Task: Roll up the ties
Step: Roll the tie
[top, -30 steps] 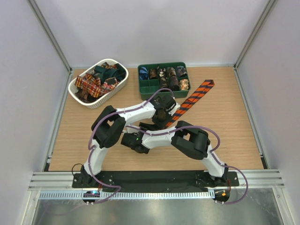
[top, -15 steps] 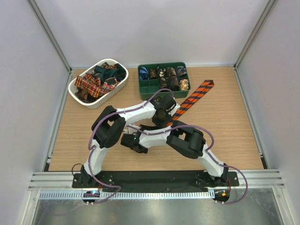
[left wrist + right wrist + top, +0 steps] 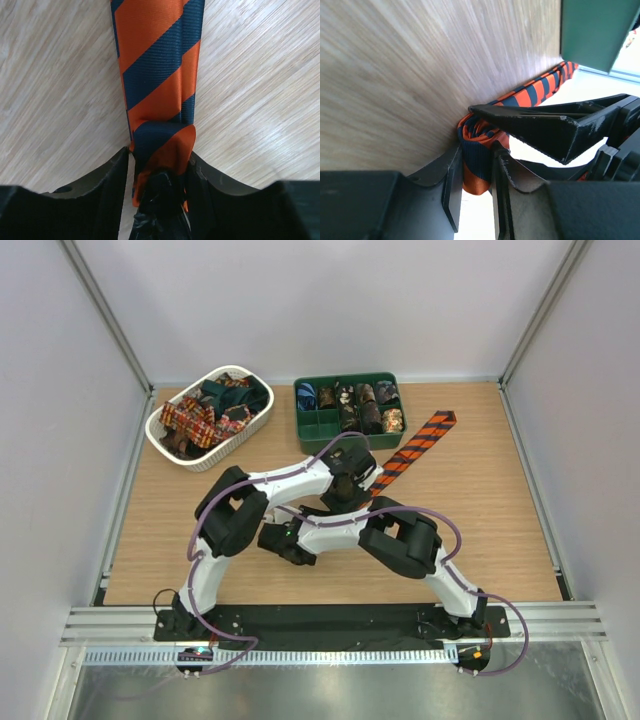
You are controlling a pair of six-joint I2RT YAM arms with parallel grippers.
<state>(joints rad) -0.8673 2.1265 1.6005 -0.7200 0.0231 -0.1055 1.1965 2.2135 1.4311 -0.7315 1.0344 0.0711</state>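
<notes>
Overhead, roll hidden beneath arms [image 3: 300,476] — right gripper [image 3: 476,156] tight on rolled end of striped tie [image 3: 159,60], left gripper [image 3: 159,159] — hold uncertain.

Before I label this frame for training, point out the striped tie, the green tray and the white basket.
striped tie [image 3: 160,65], left wrist view, on its flat unrolled stretch.
green tray [image 3: 311,424], top external view, on a bare near-left compartment.
white basket [image 3: 243,437], top external view, on its slotted near wall.
</notes>
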